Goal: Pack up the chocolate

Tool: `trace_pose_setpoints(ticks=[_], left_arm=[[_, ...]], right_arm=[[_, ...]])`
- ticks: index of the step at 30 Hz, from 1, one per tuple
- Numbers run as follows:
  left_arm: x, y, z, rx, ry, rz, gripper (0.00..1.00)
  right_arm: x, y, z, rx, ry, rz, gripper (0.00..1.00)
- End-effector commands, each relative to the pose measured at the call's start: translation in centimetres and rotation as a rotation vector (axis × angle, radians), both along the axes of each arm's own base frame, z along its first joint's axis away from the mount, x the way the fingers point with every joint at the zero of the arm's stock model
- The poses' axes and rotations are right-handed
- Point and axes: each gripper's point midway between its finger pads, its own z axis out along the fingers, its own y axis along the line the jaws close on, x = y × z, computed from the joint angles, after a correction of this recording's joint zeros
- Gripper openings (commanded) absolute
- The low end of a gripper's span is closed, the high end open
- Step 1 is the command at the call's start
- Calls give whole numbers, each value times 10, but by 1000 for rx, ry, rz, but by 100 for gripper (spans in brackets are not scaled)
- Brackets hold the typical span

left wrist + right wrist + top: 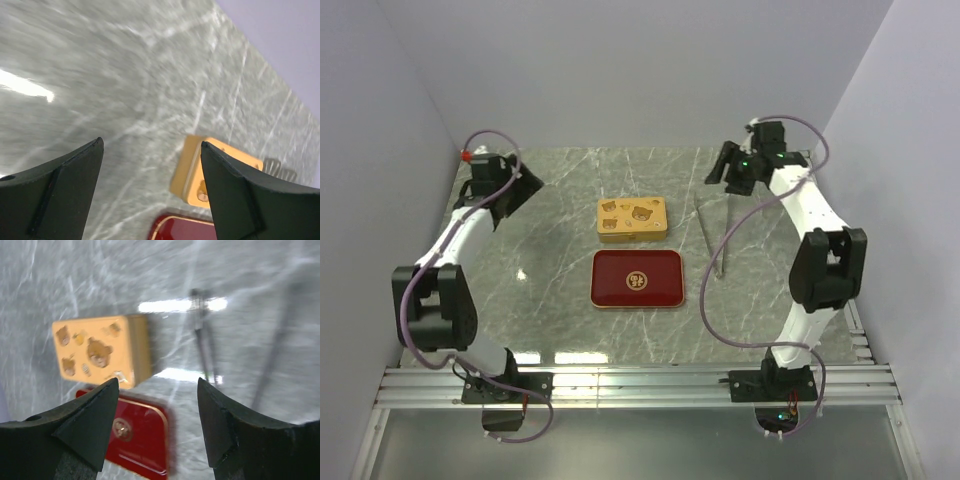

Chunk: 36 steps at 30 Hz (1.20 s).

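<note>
no chocolate is seen in any view; it is judged to be hidden, perhaps inside the closed yellow box [632, 217] or the red tray [638, 279] just on its near side. the left gripper [151, 143] and the right gripper [157, 381] are both spread apart and empty, well to either side of the box. the lid should be lifted straight up by its edges, so that the box is not dragged over the bench [550, 250].

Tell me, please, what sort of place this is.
Probably a robot test cell in a laboratory. Plain pale lilac walls close in a grey marble-patterned tabletop, and a silver ribbed metal rail at its near edge carries a white and black left arm and right arm.
</note>
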Motion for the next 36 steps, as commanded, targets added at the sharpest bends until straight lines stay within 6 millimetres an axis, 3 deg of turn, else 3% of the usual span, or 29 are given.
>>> trace_pose_setpoints(ticks=[1, 2, 3, 6, 10, 19, 36], left_arm=[[-13, 44, 28, 50, -54, 71, 85], [-19, 52, 26, 56, -42, 81, 85], [-23, 59, 27, 62, -41, 94, 85], [-36, 81, 37, 109, -47, 121, 86], [-47, 86, 55, 177, -63, 103, 86], [-64, 87, 68, 204, -73, 110, 87], [-73, 88, 74, 236, -82, 106, 86]], right_arm=[[-6, -43, 14, -58, -60, -75, 71], [-10, -52, 22, -60, -78, -94, 71], [-14, -73, 17, -65, -63, -140, 71], [-27, -103, 23, -87, -82, -205, 71], [-44, -129, 31, -118, -100, -263, 71], [-76, -145, 50, -125, -156, -326, 71], [-80, -147, 51, -122, -161, -336, 72]])
